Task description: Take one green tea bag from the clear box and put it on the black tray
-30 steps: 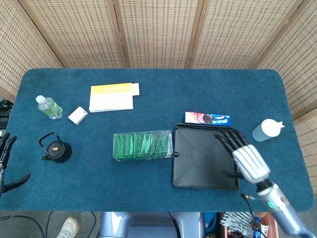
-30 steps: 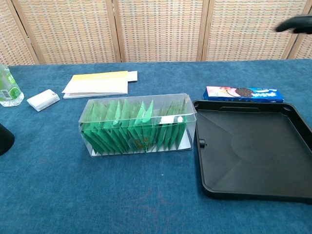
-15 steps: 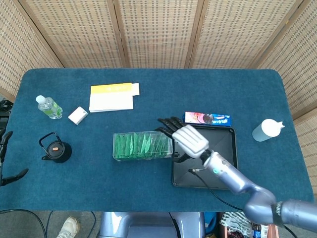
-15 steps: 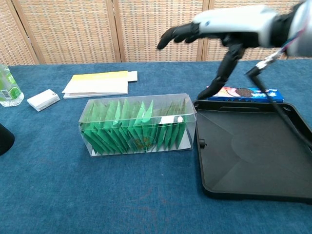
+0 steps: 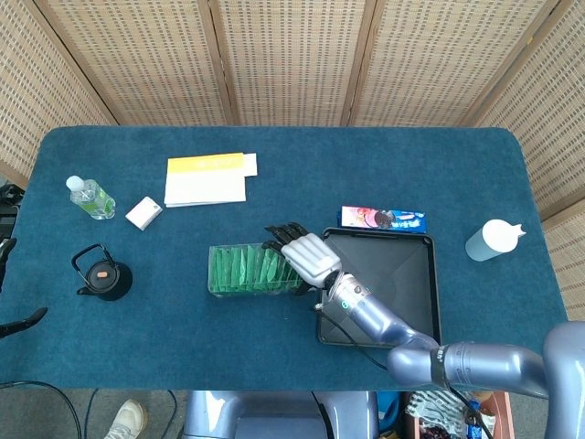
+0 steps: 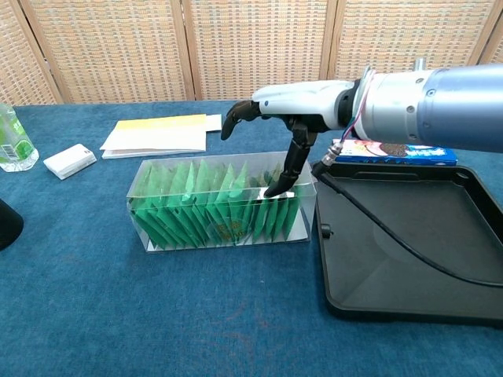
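Right hand (image 6: pixel 292 118) moved from above black tray (image 6: pixel 409 243) to over clear box (image 6: pixel 224 200); fingers spread, thumb dipping among green tea bags (image 6: pixel 204 212), nothing held

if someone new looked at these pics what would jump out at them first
Most striking is the right hand reaching over the clear box mid-table, one finger dipping among the green tea bags at the box's right end; it holds nothing yet. Just right of the box lies the black tray, bare, with a blue snack pack behind it.
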